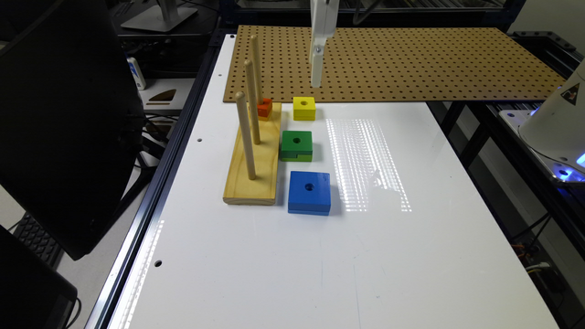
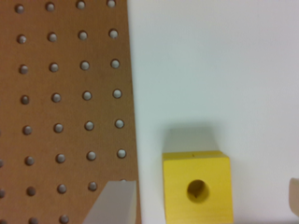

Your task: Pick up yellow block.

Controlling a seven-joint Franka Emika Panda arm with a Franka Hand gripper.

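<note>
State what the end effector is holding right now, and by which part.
Nothing is held. The end effector hangs above the yellow block, which sits untouched on the white table.

You've got no readable text, brand or number anywhere here. One triangular warning sign [image 1: 571, 93] sits on the white robot base [image 1: 555, 128], its symbol too small to make out.

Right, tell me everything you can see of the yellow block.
The yellow block is a small, bright yellow square piece, painted wood by its look, with a round hole through its centre. It lies flat, hole upward, on the white table, just in front of the brown pegboard's edge. Nothing touches it: the orange-red block and the green block sit apart from it. The tool hangs above the block, clear of it.
</note>
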